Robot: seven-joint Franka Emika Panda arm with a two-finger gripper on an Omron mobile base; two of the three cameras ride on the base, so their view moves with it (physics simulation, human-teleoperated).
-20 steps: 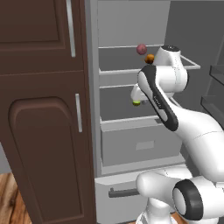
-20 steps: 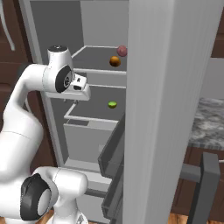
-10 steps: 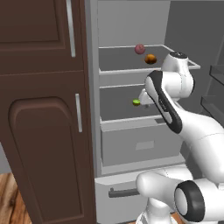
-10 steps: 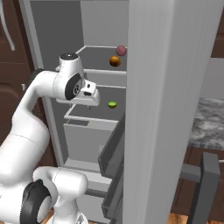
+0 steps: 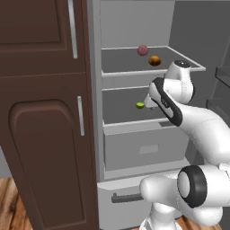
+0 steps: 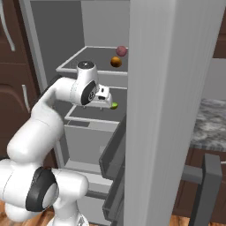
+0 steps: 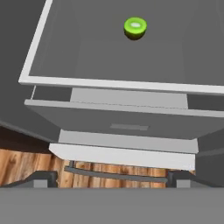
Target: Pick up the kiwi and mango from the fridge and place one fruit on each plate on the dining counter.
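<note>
Pale grey fridge [image 5: 134, 148] stands open beside a dark brown cabinet [image 5: 45, 134] on its left. 2 flat shelves and a bottom drawer [image 5: 146, 148] are visible inside. On the upper shelf [image 5: 134, 60], toward the far side, sit 2 balls: a dull red-pink ball [image 5: 143, 50] and, just to its right and slightly nearer, the orange-brown mango [image 5: 154, 60]. They are close together; contact between them cannot be judged.

The kiwi [image 5: 140, 105] lies on the lower shelf [image 5: 121, 105], alone, well clear of the shelf's near edge. In the hand view it appears as a green disc with a pale centre [image 7: 135, 27], above the white front rim of that shelf.

The white arm reaches into the fridge at lower-shelf height. The gripper [image 6: 105, 98] is just left of the kiwi in the right base view, near it but not touching. Its fingers stand wide apart, nothing between them; the 2 dark fingertips [image 7: 39, 178] sit at opposite sides of the hand view's lower edge.

Wood floor [image 7: 26, 164] shows below the fridge's bottom drawer.
</note>
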